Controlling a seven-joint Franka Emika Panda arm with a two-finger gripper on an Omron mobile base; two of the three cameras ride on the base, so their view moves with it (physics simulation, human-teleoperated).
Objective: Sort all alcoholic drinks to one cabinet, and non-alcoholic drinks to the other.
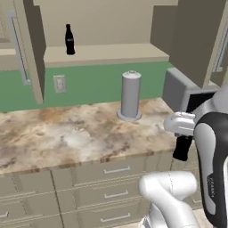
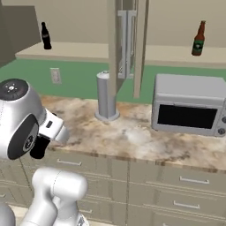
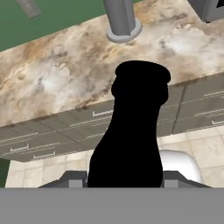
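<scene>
My gripper (image 1: 182,141) is shut on a small all-black cola bottle (image 1: 182,150), held in front of the counter's front edge, above countertop height. In the hand view this bottle (image 3: 131,131) stands between the fingertips (image 3: 73,177); in the right base view it (image 2: 39,148) hangs beside the arm. A second black cola bottle (image 1: 69,40) (image 2: 45,36) stands upright on the shelf of the open left cabinet (image 1: 102,54). The brown beer bottle with a green label (image 2: 198,39) stands on the shelf of the right cabinet (image 2: 176,55).
A grey cylinder on a round base (image 1: 130,95) (image 2: 106,97) stands at the back of the marble counter (image 1: 67,133). A toaster oven (image 2: 190,106) sits to its right. Open cabinet doors (image 2: 128,44) (image 1: 31,49) hang over the counter. Drawers (image 1: 111,182) run below.
</scene>
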